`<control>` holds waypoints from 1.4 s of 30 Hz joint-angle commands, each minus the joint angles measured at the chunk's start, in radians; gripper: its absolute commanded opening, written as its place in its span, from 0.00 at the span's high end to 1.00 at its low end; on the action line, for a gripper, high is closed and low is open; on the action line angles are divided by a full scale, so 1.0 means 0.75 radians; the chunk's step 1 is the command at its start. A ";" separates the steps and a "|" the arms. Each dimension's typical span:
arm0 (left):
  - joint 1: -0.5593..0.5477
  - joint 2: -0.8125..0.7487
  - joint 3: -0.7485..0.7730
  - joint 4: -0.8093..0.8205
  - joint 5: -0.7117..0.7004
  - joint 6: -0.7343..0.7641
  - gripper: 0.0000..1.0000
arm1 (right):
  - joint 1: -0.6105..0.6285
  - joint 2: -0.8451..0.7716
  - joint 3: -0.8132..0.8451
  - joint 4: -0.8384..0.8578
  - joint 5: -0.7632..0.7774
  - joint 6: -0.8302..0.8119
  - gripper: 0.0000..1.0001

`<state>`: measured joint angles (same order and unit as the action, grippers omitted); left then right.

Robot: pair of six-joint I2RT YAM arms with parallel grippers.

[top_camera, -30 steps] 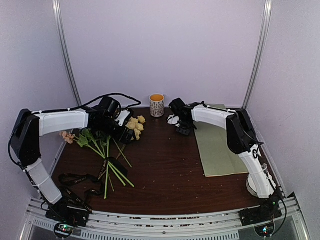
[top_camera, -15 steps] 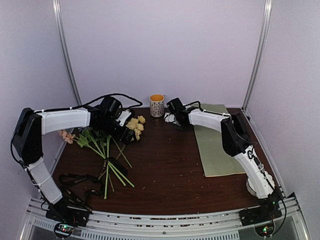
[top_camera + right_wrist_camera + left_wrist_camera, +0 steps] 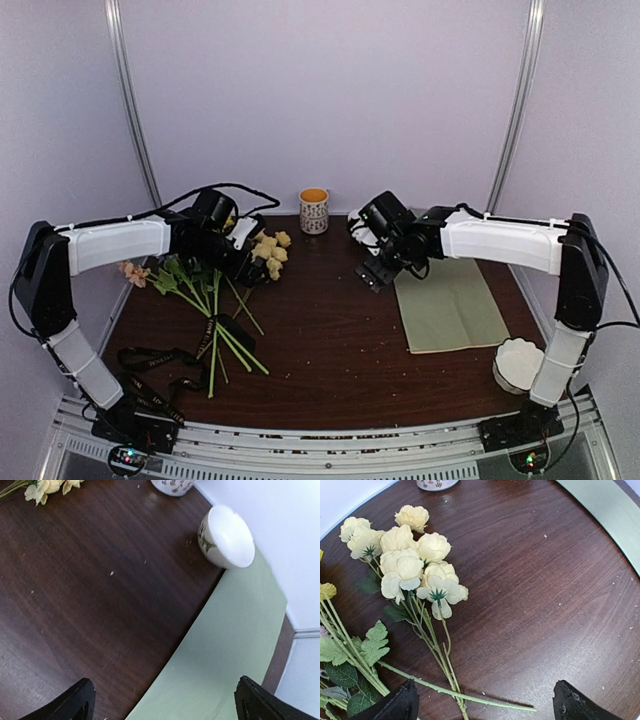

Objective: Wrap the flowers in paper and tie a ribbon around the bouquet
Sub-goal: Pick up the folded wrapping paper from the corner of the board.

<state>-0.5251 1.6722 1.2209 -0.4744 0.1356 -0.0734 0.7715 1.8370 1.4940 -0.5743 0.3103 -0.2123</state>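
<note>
The flowers [image 3: 205, 300] lie on the left of the dark table, yellow blooms [image 3: 415, 565] toward the back and green stems fanning forward. My left gripper [image 3: 243, 262] hovers open just above them. In the left wrist view its gripper [image 3: 485, 707] straddles a few thin stems without touching them. The sage-green paper [image 3: 455, 310] lies flat on the right. My right gripper [image 3: 383, 265] hangs open over its left edge; in the right wrist view the gripper [image 3: 167, 702] spans that paper [image 3: 225, 645] edge and bare wood. The black ribbon [image 3: 150, 358] lies loose at the front left.
A patterned cup [image 3: 313, 210] with an orange inside stands at the back centre. A small white bowl [image 3: 227, 537] stands upright by the paper's far corner. A white scalloped stack [image 3: 518, 365] sits at the front right, next to the right arm's base.
My right arm swung out to the right, and its gripper came forward from beside the cup to the paper's left edge and opened. The left arm barely moved.
</note>
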 commanded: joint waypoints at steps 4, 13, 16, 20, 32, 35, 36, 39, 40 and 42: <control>0.009 -0.147 -0.091 0.005 0.061 -0.041 0.04 | 0.005 -0.110 -0.397 -0.268 -0.106 0.638 0.01; 0.007 -0.216 -0.156 0.003 0.069 -0.074 0.05 | 0.105 -0.217 -0.672 -0.225 -0.183 0.823 0.11; 0.007 -0.227 -0.160 -0.003 0.068 -0.078 0.05 | 0.107 -0.196 -0.719 -0.247 -0.115 0.846 0.18; 0.007 -0.245 -0.168 -0.006 0.066 -0.082 0.05 | 0.106 -0.218 -0.759 -0.262 -0.016 0.862 0.26; 0.007 -0.282 -0.189 -0.014 0.046 -0.068 0.06 | 0.107 -0.216 -0.707 -0.238 0.005 0.776 1.00; 0.006 -0.298 -0.189 -0.021 0.043 -0.056 0.06 | 0.093 -0.328 -0.670 -0.268 -0.004 0.807 1.00; 0.006 -0.303 -0.191 -0.018 0.043 -0.054 0.05 | 0.085 -0.384 -0.659 -0.270 -0.005 0.824 1.00; 0.005 -0.315 -0.192 -0.014 0.039 -0.050 0.05 | 0.051 -0.559 -0.617 -0.262 0.017 0.865 1.00; 0.005 -0.315 -0.192 -0.012 0.039 -0.049 0.05 | 0.042 -0.609 -0.595 -0.257 0.042 0.871 1.00; 0.007 -0.315 -0.193 -0.010 0.036 -0.048 0.06 | 0.036 -0.705 -0.543 -0.246 0.117 0.868 1.00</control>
<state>-0.5243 1.4590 1.0851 -0.4961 0.1711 -0.1226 0.8154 1.4441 1.0012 -0.7723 0.2962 0.4061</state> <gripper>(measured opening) 0.945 0.005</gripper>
